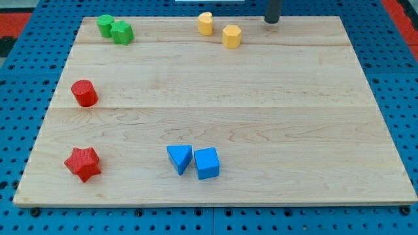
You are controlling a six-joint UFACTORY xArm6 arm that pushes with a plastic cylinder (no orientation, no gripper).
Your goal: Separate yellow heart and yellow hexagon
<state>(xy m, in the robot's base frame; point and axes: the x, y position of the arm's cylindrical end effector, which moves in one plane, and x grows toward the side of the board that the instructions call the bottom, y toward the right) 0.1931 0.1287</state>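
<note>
- While lying over a blue pegboard, wooden board fills most of the view, pale and planked.
- Blue cube sits low on the wooden board, near its bottom edge, just right of blue triangle, almost touching.
- Red star rests by the wooden board's bottom-left corner; red cylinder higher up along the left edge.
- Green blocks, two of them pressed together, occupy the wooden board's top-left corner; shapes unclear.
- Yellow hexagon stands near the wooden board's top edge, right of centre.
- Yellow heart stands just up and left of the hexagon, close beside it with a narrow gap between.
- My tip, end of a dark rod, meets the wooden board's top edge, to the right of the yellow hexagon and apart from both yellow blocks.
- No jaws on this rod, so nothing to call apart or together.
</note>
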